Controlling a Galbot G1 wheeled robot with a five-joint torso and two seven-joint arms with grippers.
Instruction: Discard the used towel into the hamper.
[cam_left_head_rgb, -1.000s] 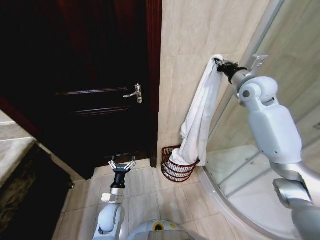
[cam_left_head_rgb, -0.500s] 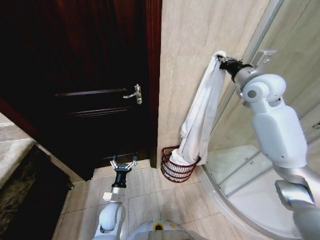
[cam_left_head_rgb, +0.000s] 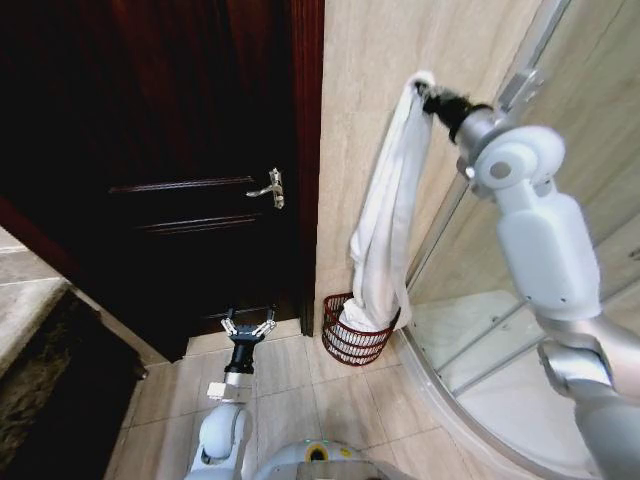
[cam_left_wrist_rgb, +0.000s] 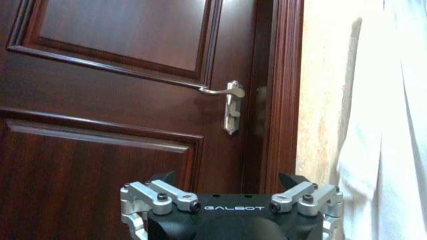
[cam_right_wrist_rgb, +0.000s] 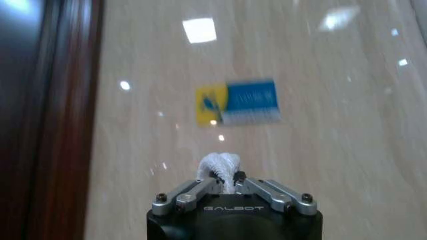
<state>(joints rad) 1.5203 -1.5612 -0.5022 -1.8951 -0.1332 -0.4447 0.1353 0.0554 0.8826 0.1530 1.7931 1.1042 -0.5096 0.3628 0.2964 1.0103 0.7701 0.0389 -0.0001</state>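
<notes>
A long white towel (cam_left_head_rgb: 388, 215) hangs from my right gripper (cam_left_head_rgb: 428, 92), which is raised high against the beige tiled wall and shut on the towel's top end. The right wrist view shows a bunch of white towel (cam_right_wrist_rgb: 220, 165) pinched between the shut fingers. The towel's lower end dips into the hamper (cam_left_head_rgb: 352, 330), a small round reddish-brown ribbed basket on the floor at the foot of the wall. My left gripper (cam_left_head_rgb: 248, 326) stands open low near the floor, in front of the dark door and left of the hamper. In the left wrist view the towel (cam_left_wrist_rgb: 387, 130) hangs beside the door frame.
A dark wooden door (cam_left_head_rgb: 180, 160) with a silver lever handle (cam_left_head_rgb: 270, 187) stands left of the wall. A curved glass shower enclosure (cam_left_head_rgb: 500, 340) rises at the right. A yellow and blue sticker (cam_right_wrist_rgb: 237, 102) is on the wall. Pale tiled floor (cam_left_head_rgb: 300, 395) spreads around the hamper.
My right gripper has risen and moved a little left along the wall, lifting the towel higher; its lower end still reaches into the hamper. The left arm has barely moved.
</notes>
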